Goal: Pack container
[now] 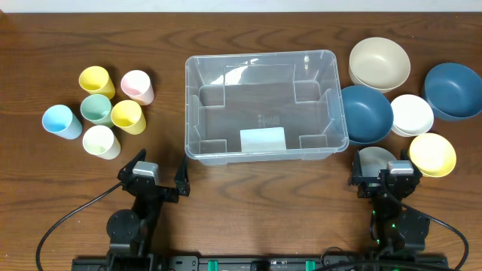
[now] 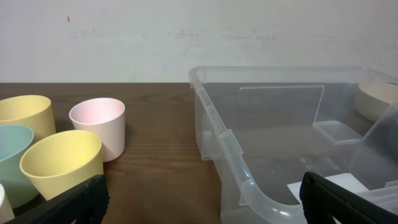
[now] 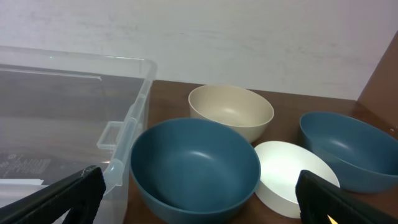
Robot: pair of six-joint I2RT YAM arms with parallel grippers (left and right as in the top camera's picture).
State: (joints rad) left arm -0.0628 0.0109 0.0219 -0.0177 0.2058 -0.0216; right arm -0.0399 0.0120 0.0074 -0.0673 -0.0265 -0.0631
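While the overhead view is showing the clear container point(image 1: 190, 113) sitting mid-table between the cups point(image 1: 96, 108) and the bowls point(image 1: 367, 113), each wrist camera is catching mainly one side (cups for the left, bowls for the right). The left gripper point(image 1: 158, 172) and right gripper point(image 1: 382, 172) are both hanging wide open, holding nothing, near the container's front corners.

Cups point(image 1: 105, 110) left of container point(image 1: 265, 106), bowls point(image 1: 407, 102) right

Six cups point(image 1: 96, 108), six bowls point(image 1: 367, 113), wooden table point(image 1: 226, 196)
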